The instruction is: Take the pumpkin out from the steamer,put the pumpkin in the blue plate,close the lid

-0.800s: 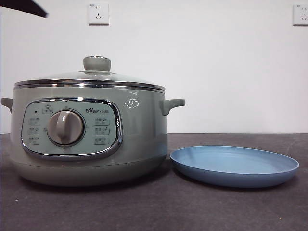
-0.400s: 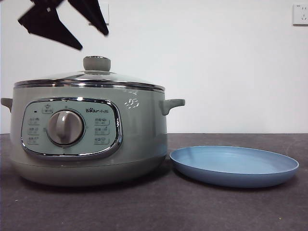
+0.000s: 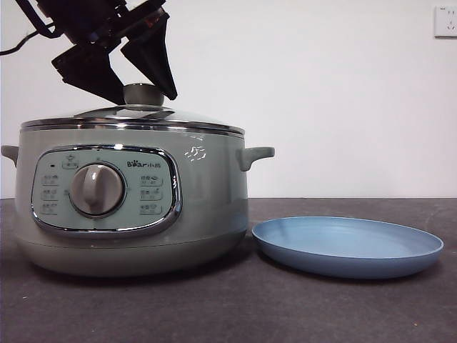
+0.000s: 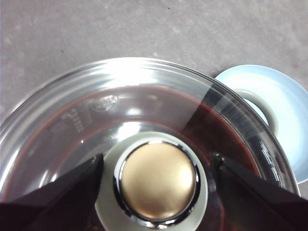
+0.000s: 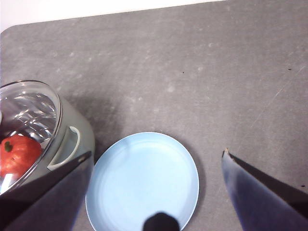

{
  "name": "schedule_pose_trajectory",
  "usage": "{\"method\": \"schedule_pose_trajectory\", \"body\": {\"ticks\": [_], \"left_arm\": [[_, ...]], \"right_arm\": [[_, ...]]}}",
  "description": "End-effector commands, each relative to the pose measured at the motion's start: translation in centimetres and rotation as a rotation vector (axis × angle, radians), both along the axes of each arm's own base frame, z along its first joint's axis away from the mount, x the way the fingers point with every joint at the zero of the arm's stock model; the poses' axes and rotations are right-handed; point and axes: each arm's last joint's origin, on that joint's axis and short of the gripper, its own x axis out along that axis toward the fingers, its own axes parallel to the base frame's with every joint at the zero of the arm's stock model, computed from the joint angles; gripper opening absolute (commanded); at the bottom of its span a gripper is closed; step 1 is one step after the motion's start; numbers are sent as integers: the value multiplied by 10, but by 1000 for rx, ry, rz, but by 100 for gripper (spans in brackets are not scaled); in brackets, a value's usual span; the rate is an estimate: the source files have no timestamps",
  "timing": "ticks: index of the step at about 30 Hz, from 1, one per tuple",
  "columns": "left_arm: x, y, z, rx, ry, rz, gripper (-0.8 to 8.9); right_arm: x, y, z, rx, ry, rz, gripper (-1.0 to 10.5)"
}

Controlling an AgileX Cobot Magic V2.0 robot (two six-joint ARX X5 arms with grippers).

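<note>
Spread jaws of the left gripper [image 3: 145, 91] straddle the knob [image 3: 143, 93] of the glass lid [image 3: 132, 116], closed on the steamer [image 3: 128, 200]; the lid looks rigid, breakable, best lifted there. Pumpkin [image 5: 17, 155] sits inside; blue plate [image 3: 348, 246] beside; right gripper [image 5: 156, 180] waits wide open.
</note>
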Motion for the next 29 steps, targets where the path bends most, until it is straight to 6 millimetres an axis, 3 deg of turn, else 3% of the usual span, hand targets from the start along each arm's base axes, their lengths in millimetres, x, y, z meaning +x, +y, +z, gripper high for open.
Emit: {"method": "schedule_pose_trajectory", "body": {"ticks": [1,6,17,22,29], "left_arm": [[-1,-3,1,26,-22,-7,263],[-2,-2,0,54,-23,-29,-19],[-5,-1,9,28,-72,-27,-9],[-20,7,34,-22,-163,-13,-9],[-60,31,77,-43,-340,84,-9]], "right_arm": [[0,0,1,6,-4,-4,442],[0,0,1,6,-2,-4,442],[0,0,1,34,9,-21,441],[1,2,3,69,-14,39,440],[5,21,13,124,-115,215,437]]}}
